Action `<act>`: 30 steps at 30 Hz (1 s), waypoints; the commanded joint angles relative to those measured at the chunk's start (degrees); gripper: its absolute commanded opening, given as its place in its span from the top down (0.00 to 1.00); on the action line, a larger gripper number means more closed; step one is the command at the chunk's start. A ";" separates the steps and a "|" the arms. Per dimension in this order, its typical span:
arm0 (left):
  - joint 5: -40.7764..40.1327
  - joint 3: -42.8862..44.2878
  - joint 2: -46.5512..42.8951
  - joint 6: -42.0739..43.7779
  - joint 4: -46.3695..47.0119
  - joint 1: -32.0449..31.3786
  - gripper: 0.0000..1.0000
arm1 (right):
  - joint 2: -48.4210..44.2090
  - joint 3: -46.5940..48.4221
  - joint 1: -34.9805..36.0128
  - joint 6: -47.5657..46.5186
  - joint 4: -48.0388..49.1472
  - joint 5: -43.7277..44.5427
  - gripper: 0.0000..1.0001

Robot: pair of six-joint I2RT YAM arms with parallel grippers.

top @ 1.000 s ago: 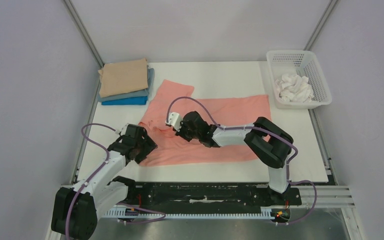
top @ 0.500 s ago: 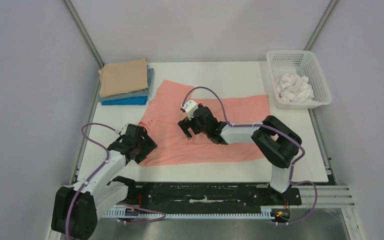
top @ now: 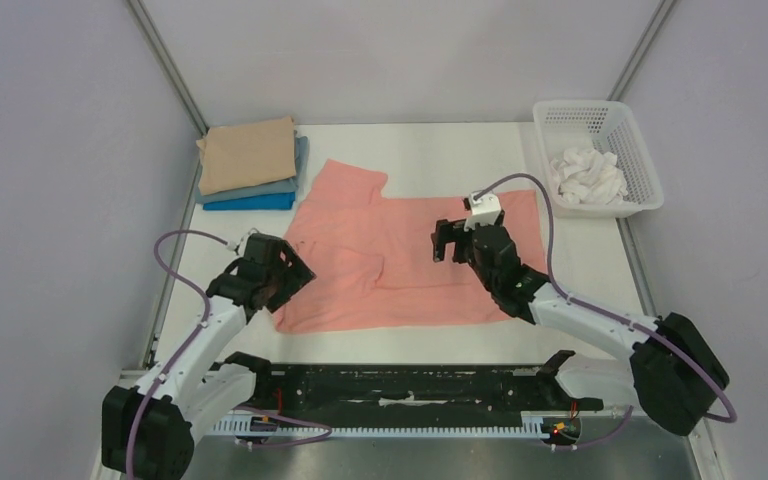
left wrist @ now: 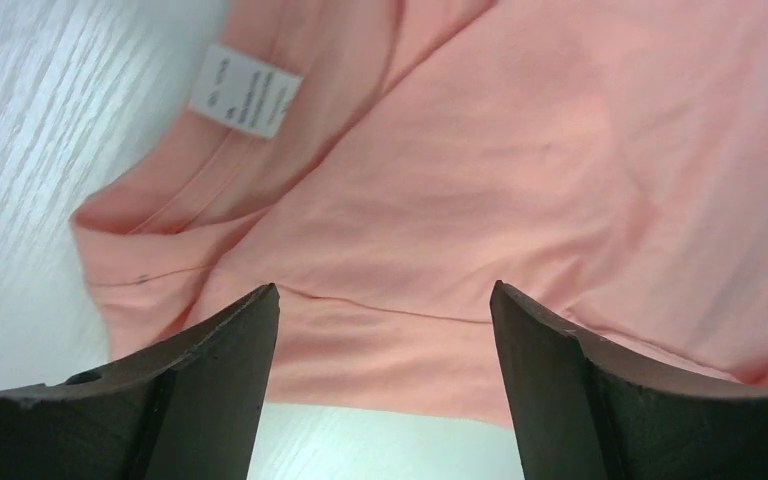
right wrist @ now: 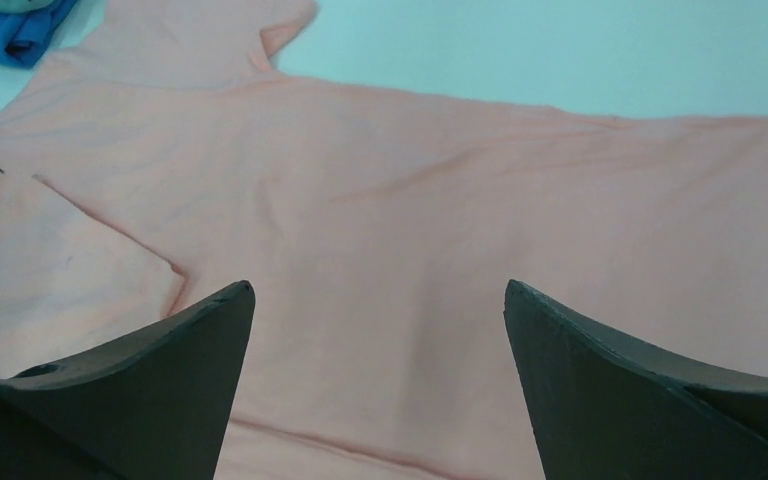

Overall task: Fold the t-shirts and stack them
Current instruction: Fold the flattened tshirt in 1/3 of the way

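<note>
- salmon-pink t-shirt (top: pixel 430 265) lies spread over the middle of the bench (top: pixel 440 150), one sleeve pointing toward the far left corner.
- its left part is folded over itself; the collar with a white label (left wrist: pixel 244 90) sits at the shirt's near left end.
- left gripper (top: pixel 282 278) hangs over that collar end, jaws wide, nothing between them.
- right gripper (top: pixel 447 242) hangs above the shirt's middle, jaws wide, holding nothing.
- far left corner: folded stack, tan t-shirt (top: pixel 248 153) on top, grey-blue t-shirt (top: pixel 265 188) under it, bright blue t-shirt (top: pixel 250 203) lowest.
- far right corner: white mesh basket (top: pixel 600 112) holding white rolled-up things (top: pixel 588 175).
</note>
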 commanded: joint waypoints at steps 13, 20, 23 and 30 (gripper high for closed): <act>14.83 5.75 25.24 4.32 21.68 -5.22 0.16 | -4.88 -18.64 -0.10 12.30 -2.22 0.67 0.02; 12.02 -1.57 21.48 1.88 20.78 -7.78 0.15 | -10.78 -25.99 -0.03 17.99 -10.13 -3.69 0.02; 11.44 -5.10 18.63 1.88 20.65 -9.02 0.15 | -15.78 -29.46 0.14 21.84 -15.06 -6.63 0.02; 10.48 -10.66 7.64 -1.95 15.61 -10.53 0.15 | -28.13 -32.46 2.97 25.64 -26.53 -9.42 0.02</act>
